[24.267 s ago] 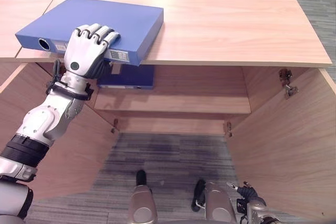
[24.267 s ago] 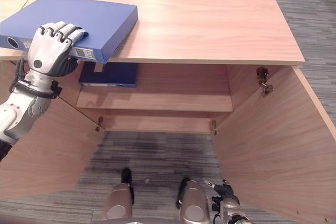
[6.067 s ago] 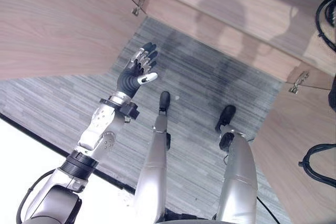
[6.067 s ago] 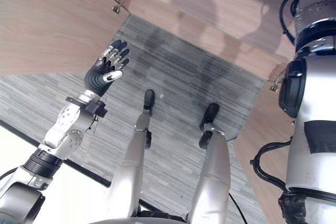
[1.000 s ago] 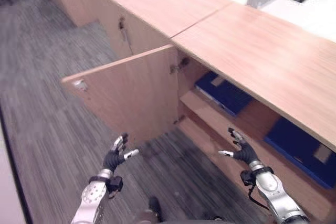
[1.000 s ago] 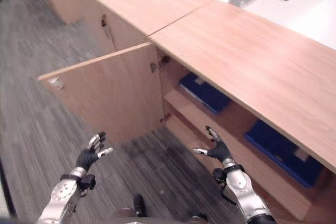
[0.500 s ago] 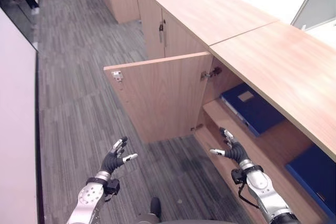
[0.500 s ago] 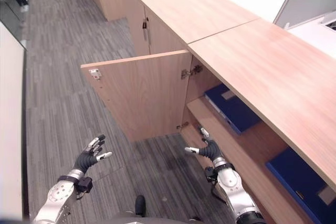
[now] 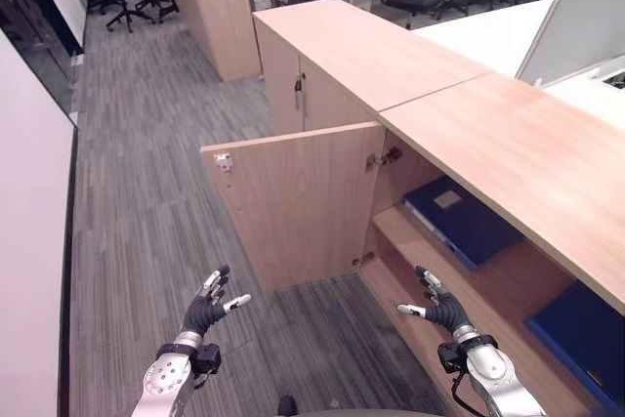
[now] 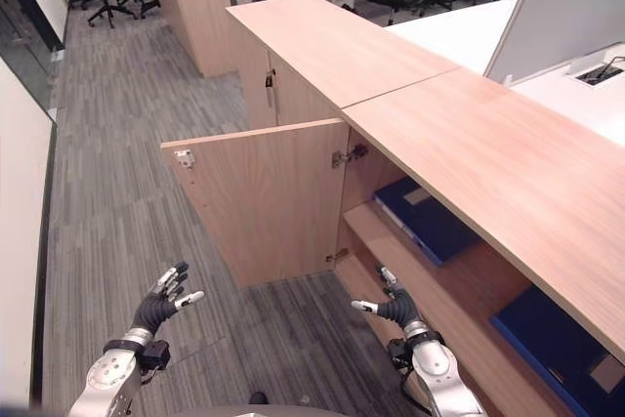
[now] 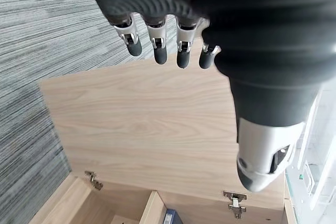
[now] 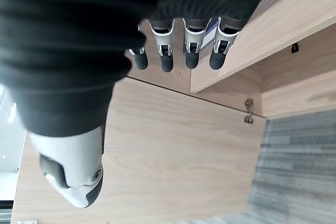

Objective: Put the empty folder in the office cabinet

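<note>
While both arms hang low over the grey carpet at the bottom of the frame, the left robot hand (image 9: 207, 311) and the right robot hand (image 9: 436, 307) each hold nothing, fingers spread and relaxed. Right of centre, a blue folder (image 9: 462, 222) lies flat on the shelf (image 9: 410, 241) of the office cabinet (image 9: 508, 144), above and just beyond the right robot hand and apart from it. Another blue folder (image 9: 584, 334) lies at the right edge, and the cabinet door (image 9: 298, 197) stands open at the centre.
</note>
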{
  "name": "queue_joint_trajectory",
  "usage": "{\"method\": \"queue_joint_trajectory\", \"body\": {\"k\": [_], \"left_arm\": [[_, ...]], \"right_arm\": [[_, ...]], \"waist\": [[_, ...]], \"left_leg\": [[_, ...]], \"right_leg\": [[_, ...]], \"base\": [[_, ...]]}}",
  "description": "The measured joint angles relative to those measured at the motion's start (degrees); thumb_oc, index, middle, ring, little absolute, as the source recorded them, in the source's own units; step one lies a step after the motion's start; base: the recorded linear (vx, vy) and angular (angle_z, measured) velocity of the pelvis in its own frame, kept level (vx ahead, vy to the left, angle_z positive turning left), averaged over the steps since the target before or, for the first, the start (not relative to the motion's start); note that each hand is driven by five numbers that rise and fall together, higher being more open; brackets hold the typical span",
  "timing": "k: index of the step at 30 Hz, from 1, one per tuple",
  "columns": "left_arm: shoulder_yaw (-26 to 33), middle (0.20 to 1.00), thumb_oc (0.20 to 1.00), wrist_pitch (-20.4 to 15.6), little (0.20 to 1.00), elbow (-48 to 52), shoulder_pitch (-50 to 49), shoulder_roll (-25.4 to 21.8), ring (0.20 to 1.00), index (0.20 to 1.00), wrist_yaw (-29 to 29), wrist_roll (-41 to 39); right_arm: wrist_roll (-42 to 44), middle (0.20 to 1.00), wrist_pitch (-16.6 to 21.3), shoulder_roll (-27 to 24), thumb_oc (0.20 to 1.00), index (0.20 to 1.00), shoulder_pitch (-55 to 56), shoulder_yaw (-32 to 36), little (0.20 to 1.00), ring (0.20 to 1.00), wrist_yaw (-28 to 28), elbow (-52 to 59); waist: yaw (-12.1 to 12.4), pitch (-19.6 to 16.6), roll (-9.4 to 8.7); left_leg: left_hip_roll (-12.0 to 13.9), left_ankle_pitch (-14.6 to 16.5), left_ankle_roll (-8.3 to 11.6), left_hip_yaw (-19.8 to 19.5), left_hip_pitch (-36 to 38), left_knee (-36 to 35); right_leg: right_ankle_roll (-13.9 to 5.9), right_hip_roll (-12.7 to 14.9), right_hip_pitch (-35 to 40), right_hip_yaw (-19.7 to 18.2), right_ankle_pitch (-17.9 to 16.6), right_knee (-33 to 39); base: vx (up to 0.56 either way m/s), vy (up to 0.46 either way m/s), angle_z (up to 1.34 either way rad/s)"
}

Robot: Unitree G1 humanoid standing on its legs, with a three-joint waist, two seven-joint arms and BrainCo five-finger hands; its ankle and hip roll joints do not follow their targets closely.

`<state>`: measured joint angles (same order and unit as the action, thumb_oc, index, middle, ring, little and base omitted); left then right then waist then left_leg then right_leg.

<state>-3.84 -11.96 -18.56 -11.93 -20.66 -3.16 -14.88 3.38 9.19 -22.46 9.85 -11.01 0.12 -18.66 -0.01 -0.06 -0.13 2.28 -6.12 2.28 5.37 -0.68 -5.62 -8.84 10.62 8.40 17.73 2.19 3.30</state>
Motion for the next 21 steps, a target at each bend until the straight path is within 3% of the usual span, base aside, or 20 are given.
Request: {"method": "queue_joint_trajectory", "body": {"k": [6,11,17,18,21], "left_arm": [[5.7,1.0,1.0,-0.1,1.0,-4.17,6.45,-0.89,1.0,1.0,4.16,0.4],[7.11,1.0,1.0,-0.17,1.0,-9.4,12.36,-6.29,1.0,1.0,6.52,-1.51],[10.37,1.0,1.0,-2.29,1.0,-3.12,13.46,-5.98,1.0,1.0,8.09,-4.97],[10.63,1.0,1.0,-2.29,1.0,-1.47,13.45,-4.74,1.0,1.0,8.24,-5.13],[7.84,1.0,1.0,-2.51,1.0,4.88,11.21,-0.22,1.0,1.0,7.12,-5.18]], "right_arm": [[0.02,1.0,-0.02,-0.15,1.0,1.0,-0.77,-0.16,1.0,1.0,1.14,0.26],[0.19,1.0,-0.1,-0.54,1.0,1.0,-1.61,-0.48,1.0,1.0,1.7,0.72],[2.19,1.0,-0.09,-1.1,1.0,1.0,-1.8,-0.86,1.0,1.0,2.18,0.75],[2.2,1.0,-0.08,-0.99,1.0,1.0,-2.02,-0.79,1.0,1.0,2.14,0.77],[2.19,1.0,-0.41,-1.34,1.0,1.0,-4.17,-0.3,1.0,1.0,2.14,0.59]], "waist": [[-0.82,0.14,-0.12],[-2.12,0.54,-0.43],[-2.48,1.82,-1.0],[-2.48,2.38,-0.9],[-2.52,6.14,1.62]], "left_leg": [[0.01,0.07,-0.03,1.28,0.47,0.03],[0.16,0.67,0.14,3.29,1.66,-0.08],[-0.15,1.0,-0.29,4.69,1.67,0.07],[-0.09,1.05,-0.4,4.86,1.64,0.41],[1.11,1.31,-2.12,4.99,2.01,0.44]], "right_leg": [[-0.02,0.21,-0.33,-1.29,-0.22,-0.19],[-0.12,0.41,-0.49,-3.14,-0.34,-0.38],[-0.53,0.9,-2.24,-4.39,-0.76,-2.24],[-0.55,1.0,-2.86,-4.44,-0.82,-3.86],[-1.85,2.4,-11.9,-4.38,-0.24,-21.47]], "base": [[0.03,0.035,-0.11],[0.01,0.035,-0.2],[-0.04,0.06,-0.14],[-0.07,0.093,-0.09],[0.01,0.041,-0.09]]}}
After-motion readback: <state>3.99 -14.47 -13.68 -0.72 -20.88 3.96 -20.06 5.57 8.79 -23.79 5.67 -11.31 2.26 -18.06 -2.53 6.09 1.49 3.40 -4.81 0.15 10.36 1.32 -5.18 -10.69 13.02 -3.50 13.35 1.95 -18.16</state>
